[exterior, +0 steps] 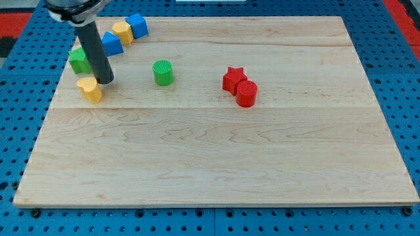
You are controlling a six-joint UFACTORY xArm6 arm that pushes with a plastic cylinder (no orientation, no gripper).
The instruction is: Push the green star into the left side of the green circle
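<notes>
The green star (79, 60) sits near the view's top left, partly hidden behind my rod. The green circle (163, 72) stands to its right, well apart from it. My tip (105, 82) rests on the board just right of and below the green star, between it and the green circle, and touches or nearly touches the yellow block (90, 89) at its lower left.
Two blue blocks (111, 44) (137, 25) and a yellow block (122, 31) lie in a row at the top left. A red star (233, 78) and a red cylinder (247, 94) touch each other right of centre. The wooden board (216, 157) has a blue pegboard around it.
</notes>
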